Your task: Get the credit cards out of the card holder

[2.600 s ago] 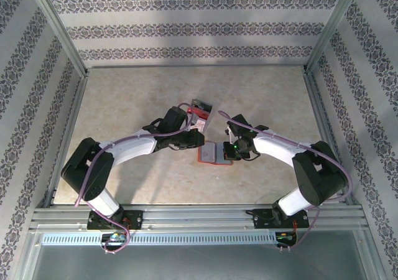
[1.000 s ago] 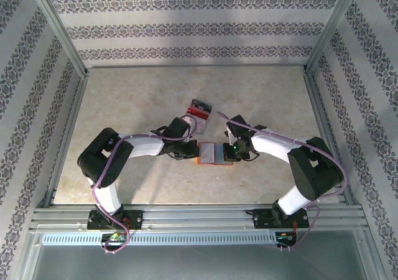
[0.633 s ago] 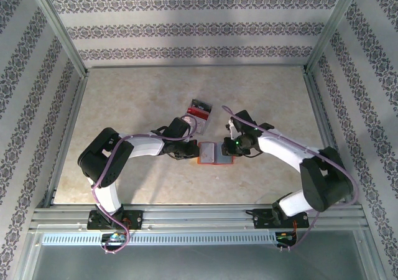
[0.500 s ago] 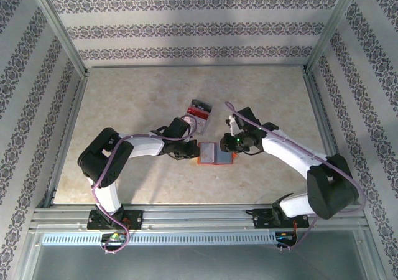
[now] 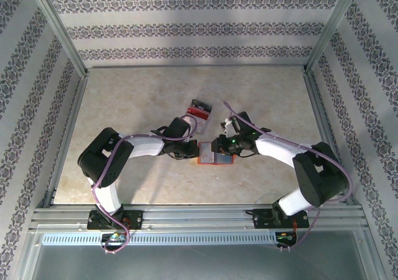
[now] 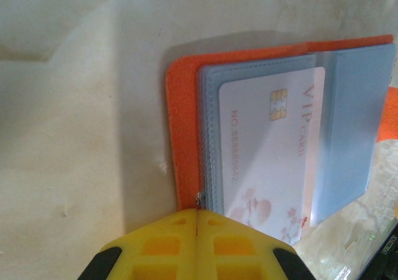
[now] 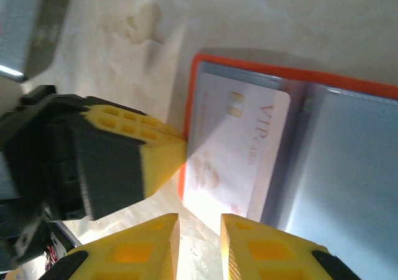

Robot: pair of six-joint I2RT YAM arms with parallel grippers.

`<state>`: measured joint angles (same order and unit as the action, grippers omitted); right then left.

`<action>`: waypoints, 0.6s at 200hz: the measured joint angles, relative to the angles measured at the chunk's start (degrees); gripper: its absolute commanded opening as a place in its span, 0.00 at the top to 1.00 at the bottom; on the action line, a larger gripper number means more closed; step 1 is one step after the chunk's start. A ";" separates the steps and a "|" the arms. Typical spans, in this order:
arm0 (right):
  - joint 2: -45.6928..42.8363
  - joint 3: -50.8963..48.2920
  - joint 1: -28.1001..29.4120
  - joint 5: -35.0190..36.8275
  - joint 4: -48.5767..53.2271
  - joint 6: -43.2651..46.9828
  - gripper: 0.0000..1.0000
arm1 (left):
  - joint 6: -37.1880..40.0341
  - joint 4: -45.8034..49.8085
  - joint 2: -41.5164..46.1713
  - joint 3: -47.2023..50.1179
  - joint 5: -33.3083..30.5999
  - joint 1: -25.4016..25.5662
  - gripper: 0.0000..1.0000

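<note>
The card holder (image 5: 214, 155) lies open on the table, orange-red with grey-blue pockets (image 6: 351, 118). A white VIP credit card (image 6: 267, 149) sits in its left pocket; its near end (image 7: 224, 205) pokes past the orange rim (image 7: 249, 68). My left gripper (image 6: 198, 213) is shut, nothing between its yellow fingers, its tip against the holder's left edge (image 6: 183, 137). It appears at the holder's left (image 5: 195, 150) in the top view. My right gripper (image 7: 200, 230) hovers at the card's protruding end, its jaws a little apart and holding nothing. From above it is over the holder (image 5: 217, 147).
A clear plastic box with red contents (image 5: 199, 111) lies just behind the holder, close to both wrists. The left gripper's body (image 7: 81, 162) sits right beside the right gripper's fingers. Metal frame rails and patterned walls bound the table.
My right gripper has shifted left over the holder and its jaws have parted from shut. The left gripper, which came to the holder's left edge earlier, has moved down towards the table.
</note>
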<state>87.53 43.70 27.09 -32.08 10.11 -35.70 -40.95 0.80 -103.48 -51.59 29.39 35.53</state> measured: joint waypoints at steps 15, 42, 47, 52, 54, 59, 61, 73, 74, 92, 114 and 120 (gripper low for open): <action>1.18 -0.66 -0.39 -0.39 -0.74 -0.20 0.76 | 0.00 -0.02 0.00 0.00 -0.02 0.00 0.97; 2.67 -1.49 -1.09 -0.59 -1.75 -0.20 0.76 | 0.00 -0.02 0.00 0.00 -0.02 0.00 0.97; 2.93 -1.60 -1.11 -0.59 -1.90 -0.20 0.76 | 0.00 -0.02 0.00 0.00 0.00 -0.02 0.97; 3.15 -1.70 -1.14 -0.59 -1.97 -0.20 0.76 | 0.00 0.00 0.00 0.00 -0.02 0.00 0.97; 3.19 -1.73 -1.16 -0.59 -2.01 -0.20 0.75 | 0.00 0.00 0.00 0.00 0.00 0.00 0.97; 3.43 -1.86 -1.31 -0.59 -2.21 -0.17 0.75 | 0.00 0.00 0.00 0.00 0.00 0.00 0.97; 3.52 -1.90 -1.38 -0.59 -2.25 -0.20 0.75 | 0.02 0.00 0.00 0.00 0.00 0.00 0.97; 4.04 -1.99 -1.51 -0.63 -2.38 -0.20 0.75 | 0.00 0.00 0.00 0.00 0.00 0.00 0.97; 4.09 -1.99 -1.49 -0.63 -2.40 -0.20 0.75 | 0.00 0.00 0.00 0.00 -0.02 0.00 0.97; 4.79 -1.99 -1.49 -0.68 -2.89 -0.20 0.75 | 0.02 0.00 0.00 0.00 -0.02 0.00 0.97; 5.49 -2.01 -1.51 -1.46 -3.65 -0.22 0.76 | 0.02 0.00 0.00 0.00 -0.02 0.00 0.97; 5.66 -2.10 -1.51 -1.79 -4.07 -0.28 0.76 | 0.02 0.00 0.00 0.00 -0.02 0.00 0.97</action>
<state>93.19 41.60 25.58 -33.87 6.04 -35.99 -40.93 0.80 -103.48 -51.59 29.36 35.53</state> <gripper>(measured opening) 0.246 0.057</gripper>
